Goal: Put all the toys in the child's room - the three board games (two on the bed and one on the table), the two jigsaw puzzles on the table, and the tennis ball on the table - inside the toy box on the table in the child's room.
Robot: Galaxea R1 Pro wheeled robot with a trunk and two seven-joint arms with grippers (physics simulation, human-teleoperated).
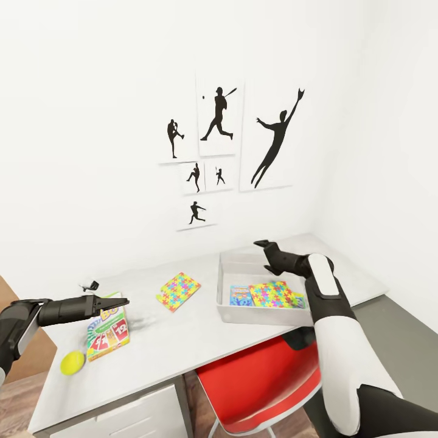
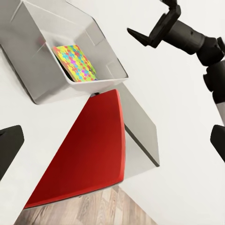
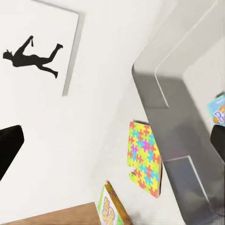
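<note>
The grey toy box stands on the table at the right and holds a light blue board game and a jigsaw puzzle. Another jigsaw puzzle lies flat on the table left of the box. The green SKIP BO board game lies at the table's left, with the tennis ball beside its near corner. My left gripper hovers open over that game's far edge, holding nothing. My right gripper is open and empty above the toy box's far side.
A red chair is tucked under the table below the toy box. White drawers sit under the table's left part. A small black item lies near the wall. Baseball silhouette prints hang above.
</note>
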